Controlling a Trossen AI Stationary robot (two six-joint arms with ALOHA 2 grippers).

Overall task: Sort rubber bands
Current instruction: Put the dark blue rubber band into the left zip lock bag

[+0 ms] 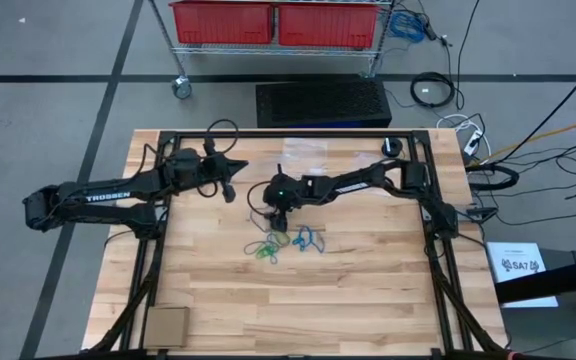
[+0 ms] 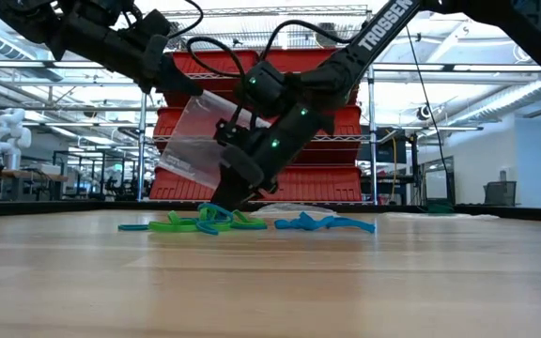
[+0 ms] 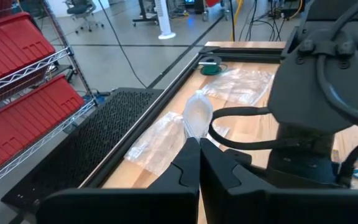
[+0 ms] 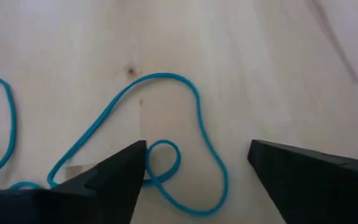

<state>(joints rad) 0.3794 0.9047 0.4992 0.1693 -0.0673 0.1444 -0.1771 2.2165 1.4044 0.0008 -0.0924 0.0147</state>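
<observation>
The rubber bands lie in a loose pile mid-table: green loops (image 1: 262, 251) (image 2: 184, 223) and blue loops (image 1: 307, 240) (image 2: 323, 223). My right gripper (image 1: 278, 222) (image 2: 232, 199) slants down at the pile's far side, open. In the right wrist view its fingers (image 4: 197, 163) stand on either side of a blue band (image 4: 194, 106) that lies flat on the wood. My left gripper (image 1: 230, 187) (image 3: 199, 144) is raised left of the right arm, shut on a clear plastic bag (image 2: 193, 141). My left gripper pinches the clear plastic bag between its two shut fingers; a crumpled bit of the bag (image 3: 197, 116) sticks out past the fingertips. The rest of the bag (image 2: 188, 155) hangs slanting below the gripper, clear of the table.
More clear plastic bags (image 1: 308, 150) (image 3: 244, 84) lie at the table's far edge, with a small dark-green roll (image 1: 394, 147) (image 3: 211, 66) at the far right. A cardboard square (image 1: 166, 325) sits at the near left corner. Beyond the table stands a wire cart with red bins (image 1: 273, 22).
</observation>
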